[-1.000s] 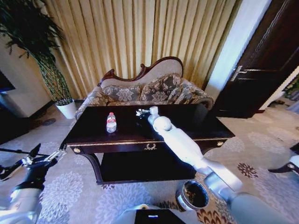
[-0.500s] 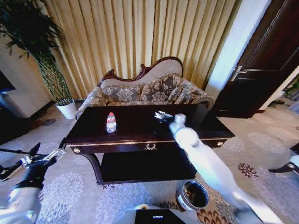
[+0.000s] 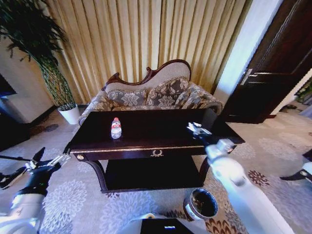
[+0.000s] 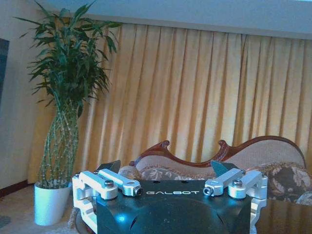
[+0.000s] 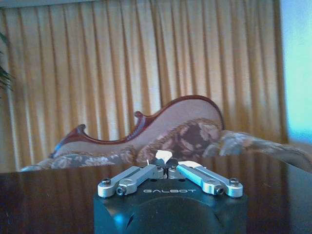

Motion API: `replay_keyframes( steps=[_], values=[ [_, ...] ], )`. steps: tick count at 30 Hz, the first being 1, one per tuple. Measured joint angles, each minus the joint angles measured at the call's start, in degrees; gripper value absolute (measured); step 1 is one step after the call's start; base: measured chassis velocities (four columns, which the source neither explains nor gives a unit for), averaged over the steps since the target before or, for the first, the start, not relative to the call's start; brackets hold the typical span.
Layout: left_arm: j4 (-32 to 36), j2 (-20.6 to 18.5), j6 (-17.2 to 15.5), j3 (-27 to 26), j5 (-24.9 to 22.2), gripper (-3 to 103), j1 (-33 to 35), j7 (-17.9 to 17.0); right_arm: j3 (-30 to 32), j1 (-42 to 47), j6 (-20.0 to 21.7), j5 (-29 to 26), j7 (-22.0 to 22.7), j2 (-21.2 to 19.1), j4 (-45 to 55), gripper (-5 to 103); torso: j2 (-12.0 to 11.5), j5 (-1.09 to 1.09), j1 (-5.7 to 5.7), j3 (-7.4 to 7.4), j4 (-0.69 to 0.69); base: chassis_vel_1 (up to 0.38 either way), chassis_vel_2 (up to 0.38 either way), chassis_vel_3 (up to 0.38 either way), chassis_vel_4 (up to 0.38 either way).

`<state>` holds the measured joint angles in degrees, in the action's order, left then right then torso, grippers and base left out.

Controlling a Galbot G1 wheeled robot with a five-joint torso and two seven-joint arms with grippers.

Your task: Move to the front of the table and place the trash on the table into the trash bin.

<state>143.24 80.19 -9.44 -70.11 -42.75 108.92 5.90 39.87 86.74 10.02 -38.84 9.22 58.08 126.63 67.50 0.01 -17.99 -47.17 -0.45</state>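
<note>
The robot already stood in front of the table [image 3: 146, 146], which filled the middle of the head view, and the clearing was under way but not finished. The right gripper [image 3: 197, 129], right of centre over the table's right end, had its fingers closed on a white paper scrap [image 5: 163, 156] — the right wrist view showed the scrap pinched at the tips. The trash bin [image 3: 201, 204] sat on the carpet at lower centre-right, below the table's front edge and well below the gripper, so the scrap was not yet dropped. The bottle [image 3: 116, 127] stood upright left of centre on the tabletop, untouched.

The left gripper [image 3: 46, 163] hung at lower left, off the table, its fingers spread apart and empty.

Against the frames a second before, the right arm had swung from the table's centre toward its right end — nearer the bin — while the bottle, the bin and the left arm kept their places.
</note>
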Motion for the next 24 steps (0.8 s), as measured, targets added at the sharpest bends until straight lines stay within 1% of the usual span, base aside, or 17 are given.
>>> replay_keyframes(
  steps=[2,3,5,7,9,14,18,19,24],
  values=[
    [0.0,-0.2,0.0,0.0,-0.2,100,0.1,0.0,2.9,4.8,-1.2,-0.1,-0.9,0.8,2.4,0,0.0,-0.01,0.0,0.0,0.0,0.0,0.0,0.0,0.0],
    [0.0,-0.2,0.0,0.0,-0.2,100,0.1,0.0,2.9,4.8,-1.2,-0.1,-0.9,0.8,2.4,0,0.0,-0.01,0.0,0.0,0.0,0.0,0.0,0.0,0.0],
    [0.0,-0.3,0.1,0.2,-0.2,100,0.4,0.2,4.6,7.6,-1.9,0.0,-1.3,1.8,5.1,0,0.0,-0.02,0.0,0.0,0.02,0.0,0.0,0.0,0.0],
    [0.0,-0.9,0.4,0.5,-0.2,100,0.7,0.7,4.9,8.9,-2.0,0.8,-1.4,2.8,7.3,0,0.0,-0.02,0.0,0.0,0.04,0.0,0.0,0.0,0.0],
    [0.0,-1.7,0.5,0.8,-0.1,100,0.4,1.0,4.4,9.5,-1.8,2.5,-1.4,3.7,8.3,0,0.0,-0.02,0.0,0.0,0.03,0.0,0.0,0.0,0.0],
    [-0.7,-2.3,0.6,1.1,0.0,100,-0.3,1.2,3.4,9.8,-1.5,4.4,-1.4,4.3,8.4,0,0.0,-0.01,-0.01,-0.01,0.02,0.0,0.0,0.0,0.0],
    [-0.8,-2.1,0.9,0.9,0.0,100,0.5,1.4,3.4,9.9,-1.4,4.5,-1.4,4.1,8.1,0,0.0,-0.02,-0.02,-0.01,0.02,0.006,-0.013,-0.014,0.01],
    [-0.7,-2.0,1.0,0.7,-0.1,100,0.8,1.4,3.5,9.9,-1.3,4.5,-1.4,4.1,8.1,0,0.0,-0.01,-0.02,-0.02,0.04,0.07,-0.053,-0.081,0.063],
    [-0.1,-1.9,1.1,0.2,-0.1,100,1.3,1.4,3.1,9.8,-1.3,4.5,-1.3,4.2,8.1,0,0.0,0.0,-0.02,-0.01,0.02,0.101,-0.089,-0.098,0.093]
  ],
)
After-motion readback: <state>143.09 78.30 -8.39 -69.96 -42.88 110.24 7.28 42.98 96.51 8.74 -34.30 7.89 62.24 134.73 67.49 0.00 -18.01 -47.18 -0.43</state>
